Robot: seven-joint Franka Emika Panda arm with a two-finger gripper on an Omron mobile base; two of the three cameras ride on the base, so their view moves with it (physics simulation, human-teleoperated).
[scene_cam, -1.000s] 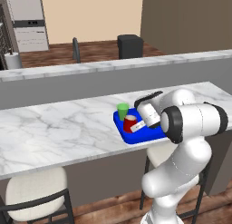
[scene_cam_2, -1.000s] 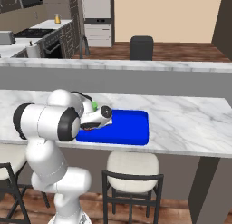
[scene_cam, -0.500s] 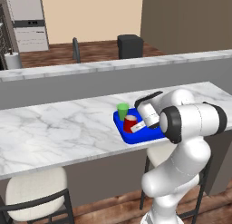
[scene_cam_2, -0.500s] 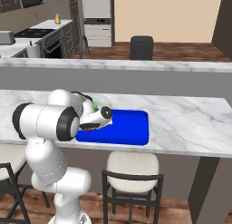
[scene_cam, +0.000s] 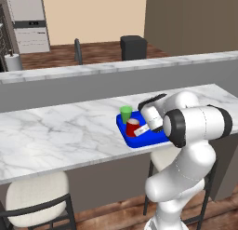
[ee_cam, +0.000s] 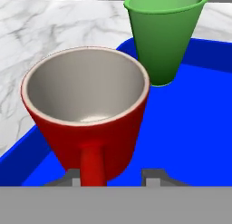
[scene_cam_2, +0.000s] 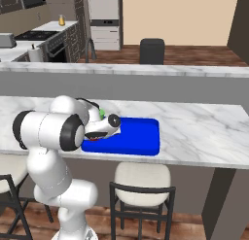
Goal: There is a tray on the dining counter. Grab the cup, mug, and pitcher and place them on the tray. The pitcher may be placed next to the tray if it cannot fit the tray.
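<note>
The dining counter (scene_cam: 60, 131) runs wide across the scene, white marble with grey veins, backed by a raised grey ledge (scene_cam: 93, 73). On it, toward the right in the left base view, lies the blue tray (scene_cam_2: 136, 139), most of its surface bare. The white arm (scene_cam: 195, 126) reaches over the tray's left end. There the red mug (ee_cam: 88, 112) stands upright on the tray, its handle facing the gripper (ee_cam: 111, 175), whose fingertips (ee_cam: 152, 175) stand apart with the handle between them, beside the left one. The green cup (ee_cam: 165, 30) stands upright on the tray just beyond the mug, not touching it.
</note>
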